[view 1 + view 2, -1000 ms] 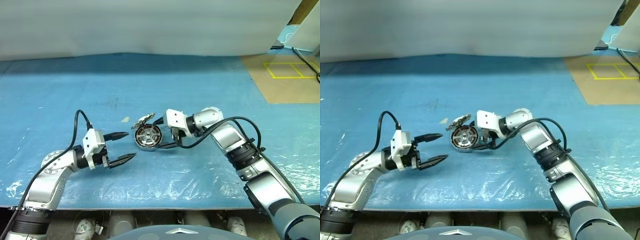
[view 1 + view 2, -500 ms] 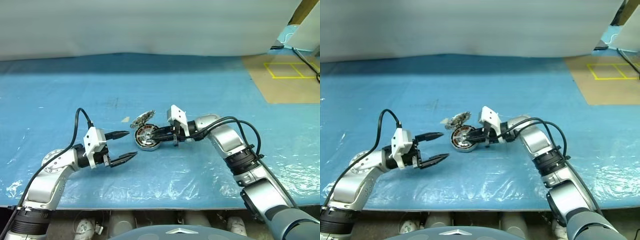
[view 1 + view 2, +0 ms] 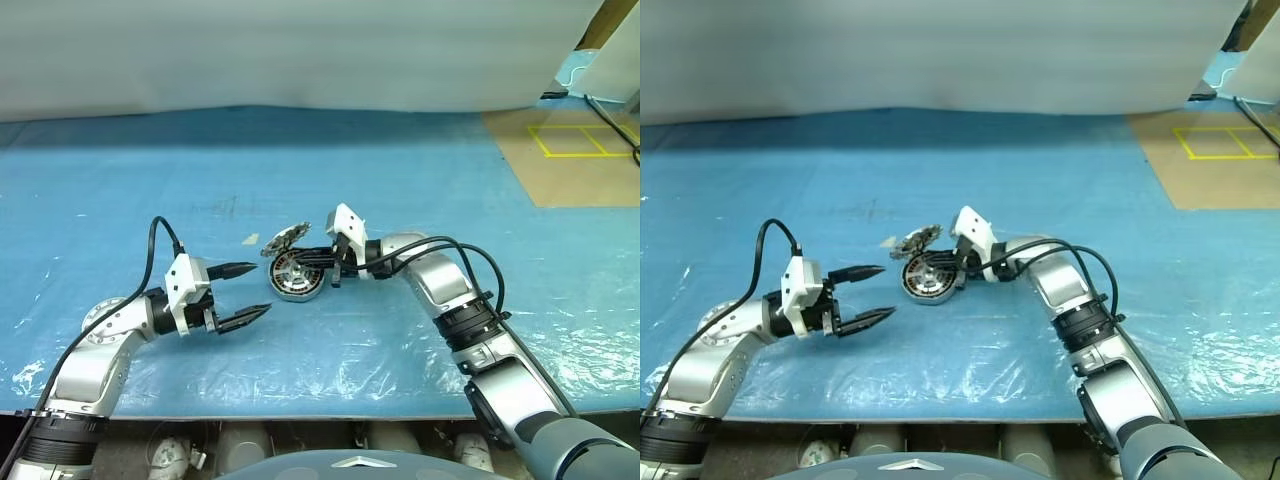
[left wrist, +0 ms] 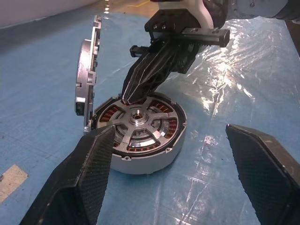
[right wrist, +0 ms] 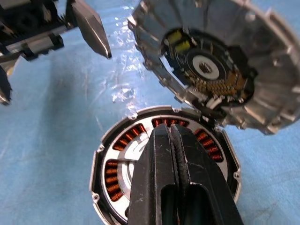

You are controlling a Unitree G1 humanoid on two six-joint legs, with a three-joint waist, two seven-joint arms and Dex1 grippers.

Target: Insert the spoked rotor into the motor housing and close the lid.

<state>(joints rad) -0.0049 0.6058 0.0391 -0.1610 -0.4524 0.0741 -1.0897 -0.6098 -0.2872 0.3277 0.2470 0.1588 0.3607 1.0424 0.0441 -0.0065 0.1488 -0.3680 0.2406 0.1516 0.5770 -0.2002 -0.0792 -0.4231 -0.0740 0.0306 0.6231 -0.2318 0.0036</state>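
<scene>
Now right fingers [image 4: 129, 96] clenched, over motor housing [image 4: 140, 136] | left fingers [image 3: 253, 291] spread, unmoved | lid [image 4: 86, 79] upright

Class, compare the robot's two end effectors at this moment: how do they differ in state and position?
The left end effector is open, while the right end effector is shut. The left hovers apart from the motor housing; the right's fingertips hover over the housing's face, beside the raised lid. Both have black fingers and hold nothing.
</scene>
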